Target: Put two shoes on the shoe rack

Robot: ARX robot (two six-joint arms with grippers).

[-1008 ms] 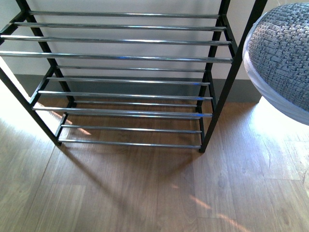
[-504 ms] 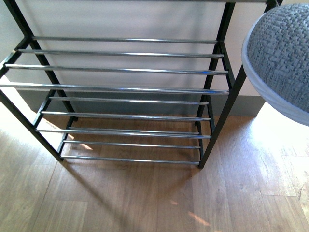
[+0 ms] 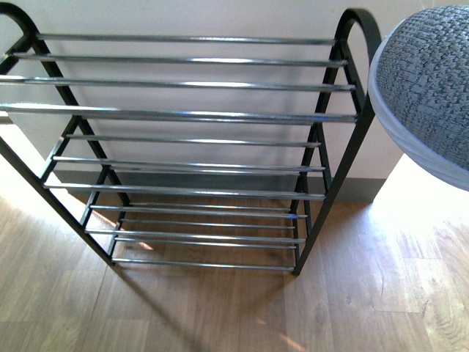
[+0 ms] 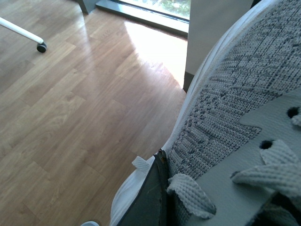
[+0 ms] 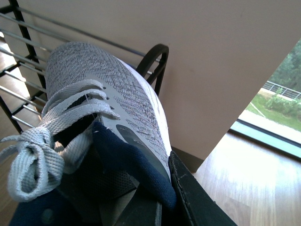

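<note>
The right hand [image 5: 162,207] is clenched on the heel end of one shoe [image 5: 94,80], with a dark finger pressed against its navy collar. The shoe hangs in the air just off the right end of the shoe rack [image 3: 198,116], up near its top, and no part of it is over the rods. Its long axis runs from the hand towards the rack, toe leading; in the right wrist view the rounded side frame [image 5: 153,56] shows just beyond the toe. So the rack lies to the left of this shoe and a little ahead. I judge that the coming move is a carry leftward past that side frame, and only then a lowering of the sole flat onto the rods.

The left hand [image 4: 153,202] is grasping the other shoe [image 4: 235,94] at its side, above the wooden floor [image 4: 70,103]. The rack does not show in that view, nor this shoe in the front view, so the right arm looks the nearer. Neither shoe is on the rack yet.
</note>
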